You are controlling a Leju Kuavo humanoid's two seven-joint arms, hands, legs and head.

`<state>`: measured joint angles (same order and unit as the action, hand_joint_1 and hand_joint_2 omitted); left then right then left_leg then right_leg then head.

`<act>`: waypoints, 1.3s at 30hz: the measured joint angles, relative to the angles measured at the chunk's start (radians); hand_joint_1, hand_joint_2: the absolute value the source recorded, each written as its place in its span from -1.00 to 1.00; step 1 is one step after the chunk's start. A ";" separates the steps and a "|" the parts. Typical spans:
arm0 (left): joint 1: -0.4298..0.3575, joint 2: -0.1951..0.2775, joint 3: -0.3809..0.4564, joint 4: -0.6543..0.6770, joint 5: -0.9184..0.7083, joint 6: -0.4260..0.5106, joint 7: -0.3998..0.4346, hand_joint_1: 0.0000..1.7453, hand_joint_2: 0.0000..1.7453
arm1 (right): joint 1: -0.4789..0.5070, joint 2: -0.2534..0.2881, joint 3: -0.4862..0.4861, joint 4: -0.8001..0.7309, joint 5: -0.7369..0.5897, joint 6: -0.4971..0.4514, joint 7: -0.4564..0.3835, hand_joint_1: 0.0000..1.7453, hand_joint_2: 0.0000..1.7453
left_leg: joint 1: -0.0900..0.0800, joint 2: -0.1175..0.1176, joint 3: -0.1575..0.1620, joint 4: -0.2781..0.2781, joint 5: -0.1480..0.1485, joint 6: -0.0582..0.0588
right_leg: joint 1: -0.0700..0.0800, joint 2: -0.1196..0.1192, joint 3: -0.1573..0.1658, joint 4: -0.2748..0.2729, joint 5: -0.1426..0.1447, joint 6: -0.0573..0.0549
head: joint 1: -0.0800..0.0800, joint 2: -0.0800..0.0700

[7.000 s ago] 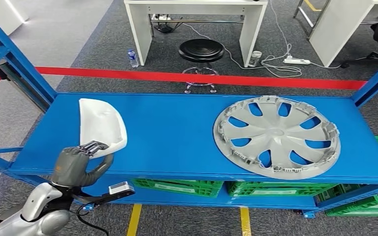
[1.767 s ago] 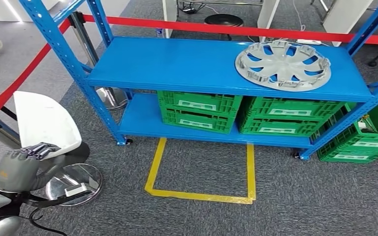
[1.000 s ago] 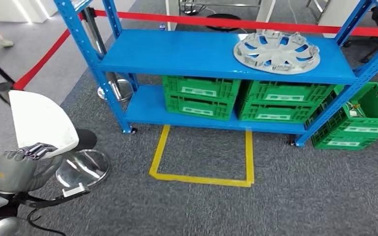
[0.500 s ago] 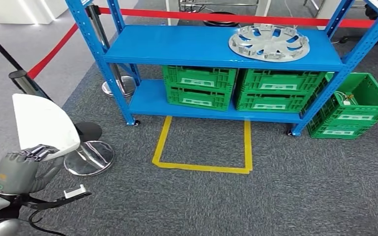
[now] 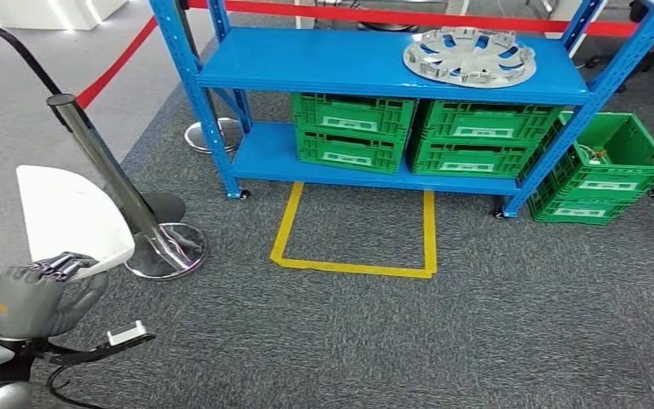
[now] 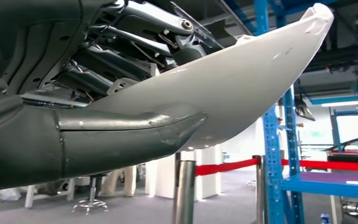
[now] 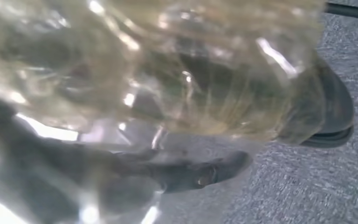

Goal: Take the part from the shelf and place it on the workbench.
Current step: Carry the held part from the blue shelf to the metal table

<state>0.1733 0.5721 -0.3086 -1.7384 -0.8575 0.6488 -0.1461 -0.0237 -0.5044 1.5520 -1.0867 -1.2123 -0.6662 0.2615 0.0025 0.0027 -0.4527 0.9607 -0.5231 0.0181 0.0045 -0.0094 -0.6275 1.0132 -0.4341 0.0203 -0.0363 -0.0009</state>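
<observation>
Head view: left hand (image 5: pixel 38 294) sits low at the left edge of the frame, fingers curled over the near edge of the white part (image 5: pixel 68 217) and holding it. White part is a curved shell, raised above the grey carpet, well apart from the blue shelf (image 5: pixel 375 64).

Left wrist view: thick grey thumb (image 6: pixel 135 135) presses against the underside of the white part (image 6: pixel 242 74); dark fingers (image 6: pixel 135 23) lie on its other face, so the part is clamped between them.

Right wrist view: picture is blurred and washed with glare. Right hand (image 7: pixel 186 175) appears as a dark shape over grey carpet; whether its fingers are spread or closed cannot be told.

Surroundings, head view: silver wheel cover (image 5: pixel 468 56) lies flat on the top level of the blue shelf, toward its right end. Green crates (image 5: pixel 353 132) stand on the lower level, and two further green crates stand stacked on the floor just beside the shelf's right post. Chrome stanchion (image 5: pixel 111 179) leans across the picture beside the white part, its round base on the carpet, with a red barrier tape (image 5: pixel 115 64) running from near its top. Yellow floor marking (image 5: pixel 358 239) lies in front of the shelf.
</observation>
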 joint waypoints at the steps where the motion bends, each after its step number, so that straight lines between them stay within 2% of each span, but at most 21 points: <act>1: 0.000 0.000 0.000 0.000 0.002 0.000 0.000 1.00 1.00 | 0.001 0.000 0.000 0.000 0.000 0.000 -0.002 -1.00 -1.00 | 0.001 0.003 -0.017 -0.002 0.014 0.008 | -0.002 0.003 -0.015 0.029 -0.042 0.005 | 0.002 0.000; 3: 0.001 -0.001 -0.001 0.000 0.006 0.000 0.000 1.00 1.00 | 0.003 0.000 0.001 0.000 0.001 0.000 -0.003 -1.00 -1.00 | -0.002 0.004 -0.052 -0.001 0.043 0.017 | -0.005 0.007 -0.043 0.141 -0.151 0.013 | 0.006 0.000; 4: 0.001 -0.002 -0.002 0.000 0.009 0.000 0.000 1.00 1.00 | 0.003 0.000 0.001 0.000 0.002 0.000 -0.003 -1.00 -1.00 | -0.003 0.004 -0.071 0.000 0.059 0.018 | -0.005 0.007 -0.051 0.204 -0.183 0.016 | 0.007 0.000; 6: 0.002 -0.005 -0.005 0.000 0.014 0.000 0.000 1.00 1.00 | 0.003 0.000 0.001 0.000 0.004 0.000 -0.002 -1.00 -1.00 | -0.005 0.005 -0.110 0.002 0.089 0.016 | -0.005 0.007 -0.035 0.271 -0.165 0.017 | 0.007 0.000; 7: 0.002 -0.007 -0.006 0.000 0.016 0.000 0.000 1.00 1.00 | 0.003 0.000 0.001 0.000 0.006 0.000 -0.002 -1.00 -1.00 | -0.005 0.005 -0.130 0.003 0.104 0.014 | -0.005 0.007 -0.005 0.257 -0.130 0.017 | 0.007 0.000; 9: 0.004 -0.009 -0.008 0.000 0.020 0.000 -0.001 1.00 1.00 | 0.001 -0.001 0.001 0.000 0.009 -0.001 -0.002 -1.00 -1.00 | -0.006 0.004 -0.161 0.009 0.130 0.007 | -0.005 0.007 0.108 0.131 -0.093 0.014 | 0.007 0.000; 11: 0.004 -0.009 -0.008 -0.001 0.025 0.000 -0.002 1.00 1.00 | -0.002 -0.003 0.000 0.000 0.011 -0.002 0.000 -1.00 -1.00 | -0.008 0.004 -0.178 0.017 0.153 -0.002 | -0.003 0.008 0.220 -0.027 -0.126 0.006 | 0.006 0.000; 12: 0.005 -0.009 -0.008 -0.001 0.027 0.000 -0.003 1.00 1.00 | -0.003 -0.003 0.000 0.000 0.012 -0.003 0.000 -1.00 -1.00 | -0.008 0.005 -0.183 0.018 0.164 -0.007 | -0.001 0.009 0.246 -0.071 -0.144 0.000 | 0.006 0.000; 14: 0.006 -0.009 -0.008 -0.002 0.030 0.000 -0.008 1.00 1.00 | -0.003 -0.004 0.000 0.000 0.012 -0.004 -0.002 -1.00 -1.00 | -0.005 0.004 -0.190 0.019 0.177 -0.019 | 0.001 0.007 0.238 -0.083 -0.140 -0.016 | 0.006 0.000; 15: 0.008 -0.008 -0.008 -0.002 0.032 0.000 -0.011 1.00 1.00 | -0.002 -0.004 0.000 0.000 0.012 -0.004 -0.004 -1.00 -1.00 | -0.003 0.003 -0.196 0.028 0.158 -0.025 | 0.000 0.005 0.227 -0.081 -0.130 -0.025 | 0.005 0.000; 18: 0.012 -0.008 -0.008 -0.002 0.039 0.000 -0.018 1.00 1.00 | -0.002 -0.004 0.001 0.000 0.012 -0.003 -0.004 -1.00 -1.00 | 0.002 0.002 -0.226 0.162 0.003 -0.041 | 0.001 -0.003 0.186 -0.079 -0.091 -0.044 | 0.002 0.000; 20: 0.013 -0.009 -0.008 -0.002 0.042 0.000 -0.020 1.00 1.00 | -0.002 -0.004 0.001 0.000 0.012 -0.003 -0.004 -1.00 -1.00 | 0.004 0.002 -0.234 0.282 -0.050 -0.046 | 0.003 -0.006 0.152 -0.073 -0.065 -0.045 | 0.002 0.000; 22: 0.013 -0.010 -0.008 -0.002 0.044 0.000 -0.022 1.00 1.00 | -0.003 -0.004 0.001 0.000 0.012 -0.002 -0.004 -1.00 -1.00 | 0.005 0.002 -0.202 0.310 -0.008 -0.046 | 0.005 -0.007 0.111 -0.060 -0.040 -0.042 | 0.002 0.000; 24: 0.013 -0.010 -0.008 -0.002 0.044 0.000 -0.024 1.00 1.00 | -0.004 -0.004 0.001 0.000 0.012 -0.002 -0.004 -1.00 -1.00 | 0.004 0.000 -0.110 0.214 0.032 -0.040 | 0.006 -0.006 0.071 -0.043 -0.020 -0.036 | 0.002 0.000; 26: 0.012 -0.010 -0.007 -0.003 0.050 0.000 -0.030 1.00 1.00 | -0.004 -0.004 0.001 0.000 0.013 -0.002 -0.003 -1.00 -1.00 | 0.001 -0.002 -0.009 0.073 0.008 -0.029 | 0.008 -0.006 0.046 -0.028 -0.006 -0.027 | 0.002 0.000; 27: 0.011 -0.010 -0.007 -0.003 0.057 0.000 -0.035 1.00 1.00 | -0.004 -0.004 0.001 0.000 0.013 -0.001 -0.002 -1.00 -1.00 | -0.001 -0.002 0.017 0.027 -0.009 -0.024 | 0.008 -0.006 0.038 -0.024 0.001 -0.022 | 0.002 0.000; 30: 0.013 -0.012 -0.008 -0.004 0.089 0.000 -0.045 1.00 1.00 | -0.004 -0.004 0.001 0.000 0.012 0.000 -0.001 -1.00 -1.00 | -0.002 0.001 0.004 -0.001 -0.004 -0.002 | 0.005 -0.003 0.015 -0.012 0.009 -0.006 | 0.002 0.000; 32: 0.013 -0.013 -0.009 -0.004 0.100 0.000 -0.047 1.00 1.00 | -0.002 -0.005 0.001 0.000 0.012 0.000 -0.002 -1.00 -1.00 | 0.000 0.004 -0.017 -0.003 0.016 0.011 | 0.001 0.003 -0.020 0.058 -0.048 0.004 | 0.005 0.000; 35: 0.014 -0.015 -0.011 -0.004 0.103 0.000 -0.049 1.00 1.00 | -0.001 -0.005 0.001 0.000 0.012 0.001 -0.002 -1.00 -1.00 | -0.004 0.005 -0.053 -0.001 0.044 0.017 | -0.001 0.006 -0.081 0.250 -0.159 0.014 | 0.010 0.000; 37: 0.014 -0.016 -0.013 -0.004 0.110 0.000 -0.051 1.00 1.00 | 0.000 -0.005 0.001 0.000 0.012 0.001 -0.002 -1.00 -1.00 | -0.005 0.005 -0.071 0.001 0.060 0.014 | -0.001 0.006 -0.047 0.244 -0.156 0.015 | 0.009 0.000; 39: 0.014 -0.016 -0.014 -0.004 0.126 0.000 -0.054 1.00 1.00 | 0.000 -0.005 0.001 0.000 0.013 0.000 -0.001 -1.00 -1.00 | -0.006 0.005 -0.083 0.003 0.070 0.009 | -0.002 0.006 0.058 0.098 -0.112 0.013 | 0.009 0.000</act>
<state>0.1873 0.5557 -0.3230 -1.7422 -0.7318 0.6485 -0.2006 -0.0235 -0.5095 1.5532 -1.0863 -1.1992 -0.6660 0.2603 -0.0032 0.0076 -0.5354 0.9638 -0.4531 0.0267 0.0021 -0.0035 -0.5691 1.1112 -0.5460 0.0333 -0.0270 -0.0008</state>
